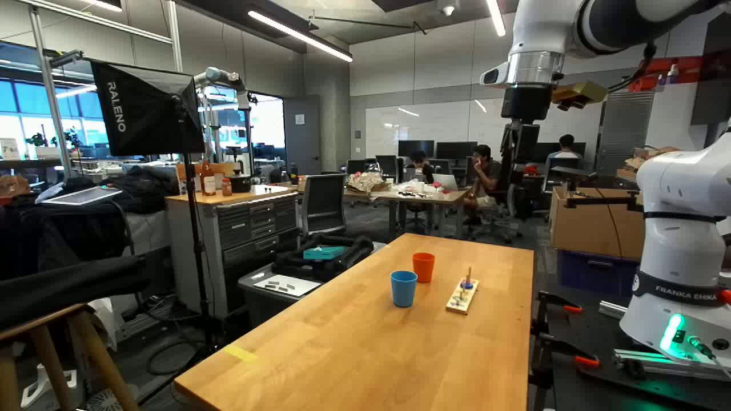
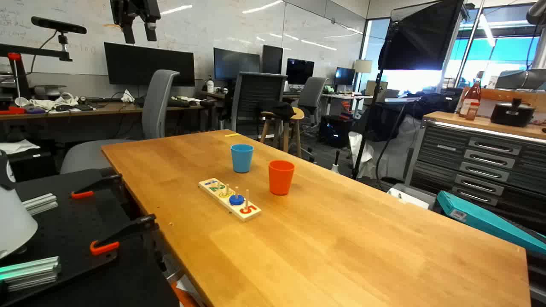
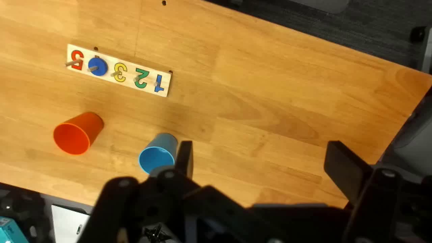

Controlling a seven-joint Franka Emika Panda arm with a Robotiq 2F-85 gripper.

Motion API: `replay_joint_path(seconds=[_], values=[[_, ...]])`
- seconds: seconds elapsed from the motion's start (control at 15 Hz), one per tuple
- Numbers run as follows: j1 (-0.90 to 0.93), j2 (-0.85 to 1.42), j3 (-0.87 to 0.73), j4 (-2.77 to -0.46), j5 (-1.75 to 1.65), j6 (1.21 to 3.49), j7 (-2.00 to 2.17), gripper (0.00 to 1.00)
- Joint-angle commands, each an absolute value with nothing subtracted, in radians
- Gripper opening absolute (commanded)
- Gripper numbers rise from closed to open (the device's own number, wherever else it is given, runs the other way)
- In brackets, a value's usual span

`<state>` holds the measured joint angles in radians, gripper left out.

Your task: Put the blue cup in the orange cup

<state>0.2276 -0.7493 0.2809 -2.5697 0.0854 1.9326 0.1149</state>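
Note:
The blue cup [image 1: 404,290] stands upright on the table in both exterior views [image 2: 242,160]. The orange cup [image 1: 423,268] stands upright close beside it, apart from it [image 2: 280,179]. In the wrist view the blue cup [image 3: 166,142] is left of the jaws, its rim partly covered by the left finger's linkage. The orange cup [image 3: 90,124] is farther left in that view. Both cups look empty there. My gripper [image 3: 260,157] is open with nothing between its fingers. It hangs high above the table in both exterior views [image 1: 514,153] [image 2: 140,37].
A wooden number board [image 2: 226,199] with thin upright pegs and a blue ring on one peg lies beside the cups; it also shows in the wrist view [image 3: 130,71]. Black clamps [image 2: 123,232] with orange ends grip the edge of the robot's black mounting plate beside the wooden table.

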Motion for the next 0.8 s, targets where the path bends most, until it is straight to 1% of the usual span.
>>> replay_joint_path(seconds=[0.0,0.27,0.4,0.73], values=[[0.235,-0.748,0.275,-2.566,0.080,1.931,0.119,1.00],[0.235,-0.750,0.275,-2.563,0.080,1.931,0.119,1.00],[0.234,-0.744,0.271,-2.573,0.084,1.979,0.113,1.00],[0.161,-0.573,0.262,-2.546,0.056,2.172,0.142,1.00]])
